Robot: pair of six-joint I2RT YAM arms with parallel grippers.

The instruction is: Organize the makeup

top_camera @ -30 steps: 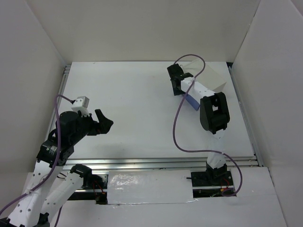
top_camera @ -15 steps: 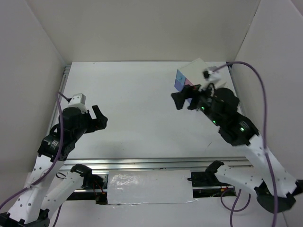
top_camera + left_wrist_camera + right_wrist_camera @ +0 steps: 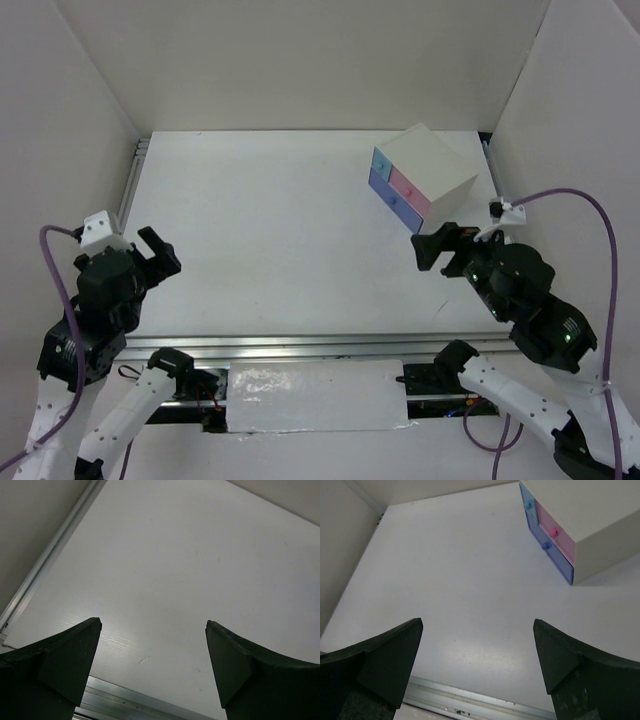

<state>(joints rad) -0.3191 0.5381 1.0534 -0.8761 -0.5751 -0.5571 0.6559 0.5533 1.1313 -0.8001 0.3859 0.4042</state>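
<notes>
The white box (image 3: 437, 163) sits at the far right corner of the table (image 3: 262, 225), turned at an angle, its top edge cut off in the right wrist view. Its front shows a small blue drawer (image 3: 381, 160), a pink drawer (image 3: 408, 183) beside it and a wider blue drawer (image 3: 394, 202) below, all pushed in. Their fronts hide whatever is inside. None of the makeup can be made out in any view, so its place cannot be told. The right gripper (image 3: 432, 246) hangs just near of the box, a little to its right, with jaws spread wide and only bare table between them. The wrist camera shows just the dark inner faces of its fingers (image 3: 385, 655), cut off at the frame's bottom. The left gripper (image 3: 160, 250) is well apart from the box, near the table's opposite near corner, also spread wide and holding nothing. Its fingers (image 3: 60, 660) frame bare table and a strip of metal rail (image 3: 120, 700). Both arms run out of the overhead view at the bottom.
</notes>
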